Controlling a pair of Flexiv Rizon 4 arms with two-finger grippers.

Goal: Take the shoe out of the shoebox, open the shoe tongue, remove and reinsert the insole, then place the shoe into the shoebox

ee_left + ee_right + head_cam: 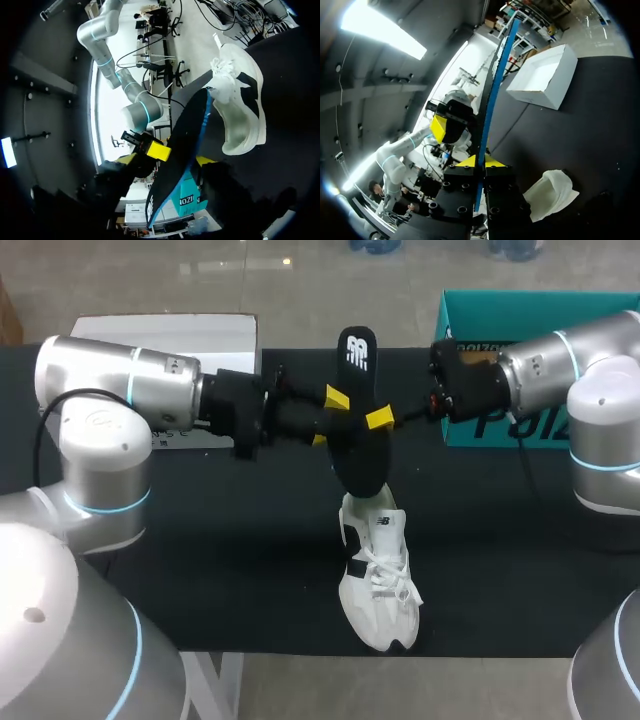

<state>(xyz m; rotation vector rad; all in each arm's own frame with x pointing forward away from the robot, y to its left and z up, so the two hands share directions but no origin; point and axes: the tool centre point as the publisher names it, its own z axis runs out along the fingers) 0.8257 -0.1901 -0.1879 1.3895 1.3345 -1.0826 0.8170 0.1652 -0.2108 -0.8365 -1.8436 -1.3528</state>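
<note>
The right gripper pinches the black insole flat between its two yellow tips, on the insole's 3 o'clock side. The left gripper is at the insole's 9 o'clock side, very close, but I cannot tell if it holds the insole too. The insole stands tall in the air, and its low end is right over the hole of the white shoe. The shoe lies on the black table at 6 o'clock from the insole, with its toe pointing to 6 o'clock. The blue-green shoebox is at 2 o'clock from the shoe, and a white box is at 10 o'clock.

I think the job now is to put the insole back in. Nothing holds the shoe, so a hard push could make it slide. Tip the insole's low end into the hole, then slide it slowly toward the toe. Hold it flat so it does not fold or catch on the tongue
</note>
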